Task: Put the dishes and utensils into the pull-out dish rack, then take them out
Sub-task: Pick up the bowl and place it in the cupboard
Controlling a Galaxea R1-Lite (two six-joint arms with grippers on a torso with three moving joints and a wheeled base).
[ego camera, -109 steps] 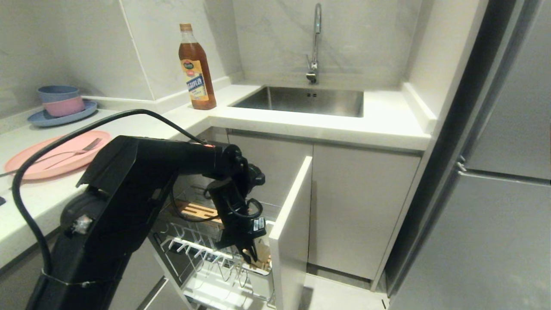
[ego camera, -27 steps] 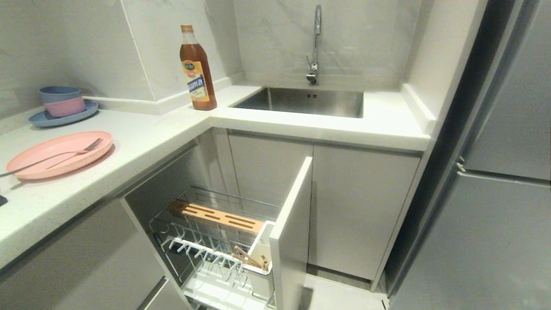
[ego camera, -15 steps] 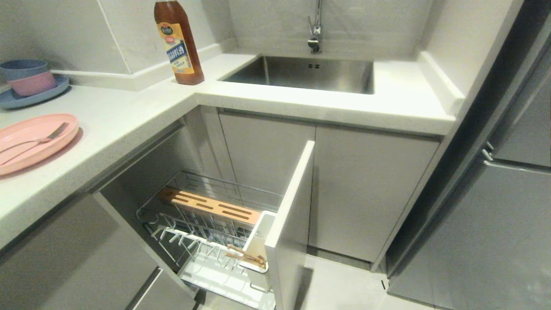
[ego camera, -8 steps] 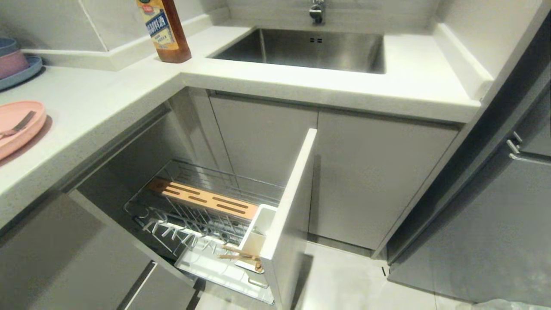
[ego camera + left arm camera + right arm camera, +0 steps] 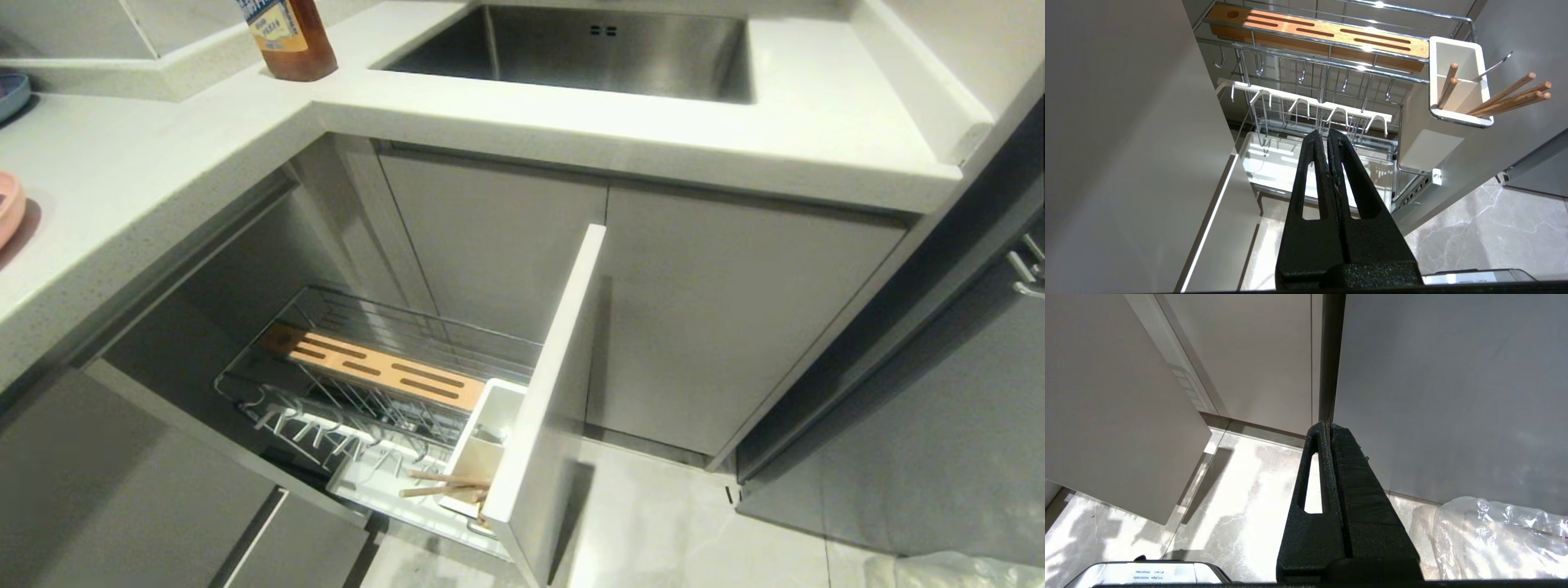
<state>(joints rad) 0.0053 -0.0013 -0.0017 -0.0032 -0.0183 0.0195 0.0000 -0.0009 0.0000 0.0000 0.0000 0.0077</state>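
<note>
The pull-out dish rack [image 5: 343, 384] stands drawn out under the counter, its pale grey front panel [image 5: 555, 367] facing right. A slotted wooden strip [image 5: 371, 371] runs along its back. Wooden chopsticks [image 5: 441, 483] lean out of the white caddy [image 5: 482, 441]. In the left wrist view the chopsticks [image 5: 1511, 98] show again in the caddy [image 5: 1457, 81]. My left gripper [image 5: 1327, 134] hangs shut and empty above the drip tray [image 5: 1278, 163]. The right gripper [image 5: 1327, 426] is shut and empty over the floor. Only a sliver of the pink plate [image 5: 6, 212] shows on the counter. Neither arm is in the head view.
A brown bottle [image 5: 286, 41] and a steel sink [image 5: 571, 41] sit on the white counter [image 5: 735, 155]. Plain cabinet doors [image 5: 718, 327] stand behind the rack. A grey fridge [image 5: 939, 425] is on the right, with a clear plastic bag [image 5: 1494, 535] on the floor.
The head view has tipped downward, so the whole scene has slid up and the plate has nearly left at the left edge. Since the oldest frame the left arm has left the view.
</note>
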